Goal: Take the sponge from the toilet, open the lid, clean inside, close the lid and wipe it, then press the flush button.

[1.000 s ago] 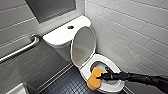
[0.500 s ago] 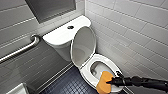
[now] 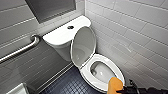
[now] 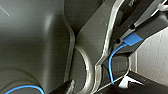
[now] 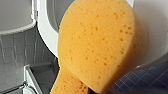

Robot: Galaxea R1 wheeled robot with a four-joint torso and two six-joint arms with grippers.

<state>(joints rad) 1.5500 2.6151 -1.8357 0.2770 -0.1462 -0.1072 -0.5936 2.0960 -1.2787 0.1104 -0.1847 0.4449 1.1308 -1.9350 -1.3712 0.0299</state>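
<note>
While lid (image 3: 83, 46) stands raised against the tank (image 3: 58, 36), right gripper (image 3: 120, 90) is clamped on sponge (image 3: 114, 84) at toilet bowl's (image 3: 85, 72) near rim. Pickup and opening done; cleaning, closing, wiping, flush button (image 3: 70, 27) apparently left.

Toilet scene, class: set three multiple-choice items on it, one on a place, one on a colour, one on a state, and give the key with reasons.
1. Where is the flush button?
A. on top of the tank
B. on the tank's side
C. on the tank's front

2. What colour is the sponge?
A. blue
B. orange
C. green

3. How does the lid stand?
A. shut flat
B. taken off
C. raised upright

Key:
1 A, the dark round button sits in the middle of the white tank top.
2 B, the foam shows orange in the head and right wrist views.
3 C, the lid stands up against the tank, leaving the seat and bowl open.
</note>
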